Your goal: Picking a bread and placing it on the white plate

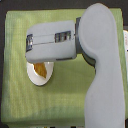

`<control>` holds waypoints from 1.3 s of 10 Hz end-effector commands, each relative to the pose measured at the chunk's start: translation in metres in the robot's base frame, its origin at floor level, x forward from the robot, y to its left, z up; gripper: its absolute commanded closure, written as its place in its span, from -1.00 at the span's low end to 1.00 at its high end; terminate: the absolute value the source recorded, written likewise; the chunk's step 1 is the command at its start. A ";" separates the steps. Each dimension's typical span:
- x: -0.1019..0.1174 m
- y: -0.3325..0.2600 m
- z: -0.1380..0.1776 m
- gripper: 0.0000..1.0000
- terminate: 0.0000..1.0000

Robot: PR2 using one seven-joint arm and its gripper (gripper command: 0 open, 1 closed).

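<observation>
View count: you have one, the exterior view.
Position: above the square green woven cloth point(20, 75), looking almost straight down.
Range: close; the bulky grey robot arm point(102, 70) fills your right side.
Shared coverage: no second view.

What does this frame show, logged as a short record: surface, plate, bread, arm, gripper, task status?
surface: green cloth covering the table
plate: white plate, partly hidden under the arm
bread: golden-orange bread lying on the plate, only partly visible
arm: grey robot arm entering from the bottom edge, its forearm reaching toward the exterior view's left, above the plate
gripper: fingers not distinguishable in this view; open or shut cannot be told
task status: bread appears to be on the plate; whether it has been released cannot be told
</observation>
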 end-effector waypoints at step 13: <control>0.050 -0.091 0.112 -1.00 -1.00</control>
